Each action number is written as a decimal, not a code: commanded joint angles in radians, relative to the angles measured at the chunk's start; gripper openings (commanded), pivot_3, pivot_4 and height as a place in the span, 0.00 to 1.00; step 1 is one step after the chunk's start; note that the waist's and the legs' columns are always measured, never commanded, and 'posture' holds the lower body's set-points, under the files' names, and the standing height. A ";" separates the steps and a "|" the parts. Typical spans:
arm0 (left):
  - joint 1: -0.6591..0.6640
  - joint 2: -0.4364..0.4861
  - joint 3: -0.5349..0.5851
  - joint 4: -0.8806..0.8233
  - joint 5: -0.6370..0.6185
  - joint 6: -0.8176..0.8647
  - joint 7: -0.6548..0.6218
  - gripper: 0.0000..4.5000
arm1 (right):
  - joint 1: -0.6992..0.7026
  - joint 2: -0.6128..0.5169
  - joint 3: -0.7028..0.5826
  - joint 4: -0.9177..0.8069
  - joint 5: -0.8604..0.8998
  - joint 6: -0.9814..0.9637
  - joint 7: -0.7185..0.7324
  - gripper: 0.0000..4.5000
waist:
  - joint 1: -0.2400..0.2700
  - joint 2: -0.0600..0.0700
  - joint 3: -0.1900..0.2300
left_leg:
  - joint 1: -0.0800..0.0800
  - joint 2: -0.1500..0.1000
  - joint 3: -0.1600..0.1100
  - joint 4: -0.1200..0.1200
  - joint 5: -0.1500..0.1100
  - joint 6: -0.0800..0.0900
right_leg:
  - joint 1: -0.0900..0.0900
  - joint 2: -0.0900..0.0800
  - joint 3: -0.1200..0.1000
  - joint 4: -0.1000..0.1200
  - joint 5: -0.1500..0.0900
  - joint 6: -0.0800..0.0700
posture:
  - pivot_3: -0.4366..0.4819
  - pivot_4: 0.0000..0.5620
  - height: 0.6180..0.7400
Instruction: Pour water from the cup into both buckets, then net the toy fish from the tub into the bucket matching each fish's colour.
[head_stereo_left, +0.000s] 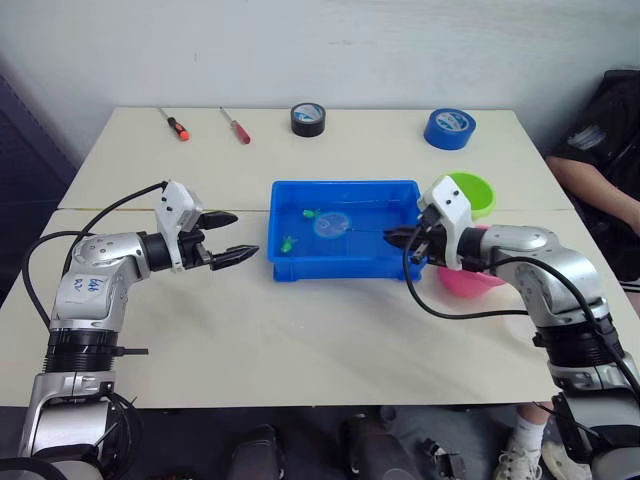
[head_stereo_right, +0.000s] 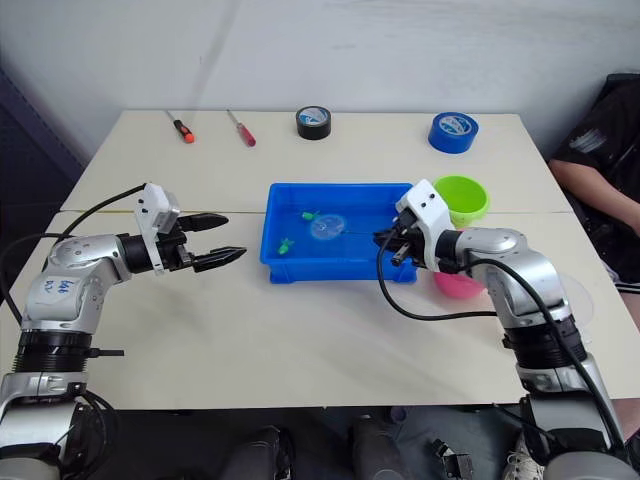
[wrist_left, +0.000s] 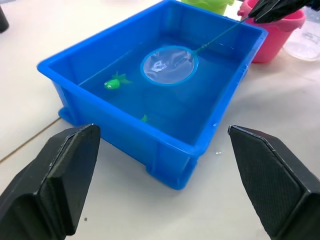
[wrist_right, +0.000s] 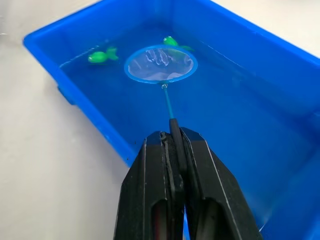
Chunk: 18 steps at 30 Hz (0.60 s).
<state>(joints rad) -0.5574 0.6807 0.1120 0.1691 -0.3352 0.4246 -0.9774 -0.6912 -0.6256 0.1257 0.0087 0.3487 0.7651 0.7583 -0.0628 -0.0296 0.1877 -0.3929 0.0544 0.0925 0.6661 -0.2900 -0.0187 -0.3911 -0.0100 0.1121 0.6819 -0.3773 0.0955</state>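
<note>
Over the blue tub (head_stereo_left: 292, 268) our right gripper (wrist_right: 175, 150) pinches the net (wrist_right: 160, 64) handle, hoop to the right of two green fish (wrist_right: 99, 56), left gripper (head_stereo_left: 224, 237) gaping beside the tub, and we risk the thin handle twisting and spilling the catch.

The pale worktop (head_stereo_left: 300, 330) carries the blue tub (head_stereo_left: 345, 262), a green bucket (head_stereo_left: 470, 192), a pink bucket (head_stereo_left: 468, 281), two screwdrivers (head_stereo_left: 176, 126), a black tape roll (head_stereo_left: 308, 118) and a blue tape roll (head_stereo_left: 449, 128).
</note>
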 joint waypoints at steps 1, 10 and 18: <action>0.004 0.019 0.034 -0.045 -0.022 0.004 0.012 0.99 | -0.055 0.028 0.040 0.084 -0.072 -0.075 -0.003 0.00 | -0.005 0.000 0.000 | 0.000 0.000 0.000 0.000 0.000 0.000 | -0.001 0.000 0.000 0.001 0.000 0.000 | 0.48 0.27 1.00; 0.029 0.033 0.062 -0.087 -0.029 0.020 0.036 0.99 | -0.148 0.142 0.060 0.297 -0.155 -0.189 0.002 0.00 | -0.029 0.000 0.000 | -0.001 0.000 0.000 0.000 0.000 -0.001 | -0.002 0.000 0.000 0.001 0.000 0.000 | 0.48 0.27 1.00; 0.034 0.033 0.060 -0.098 -0.034 0.023 0.051 0.99 | -0.174 0.211 0.012 0.312 -0.147 -0.219 -0.003 0.00 | -0.035 0.000 0.000 | -0.001 0.000 0.000 0.000 0.001 -0.001 | -0.002 0.000 -0.001 0.002 0.000 0.000 | 0.48 0.27 1.00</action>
<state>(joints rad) -0.5193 0.6979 0.1474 0.1055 -0.3520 0.4513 -0.9307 -0.8457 -0.4117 0.1847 0.3507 0.1886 0.5662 0.7578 -0.0978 -0.0296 0.1876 -0.3943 0.0548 0.0919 0.6662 -0.2894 -0.0197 -0.3927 -0.0102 0.1114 0.6834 -0.3773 0.0955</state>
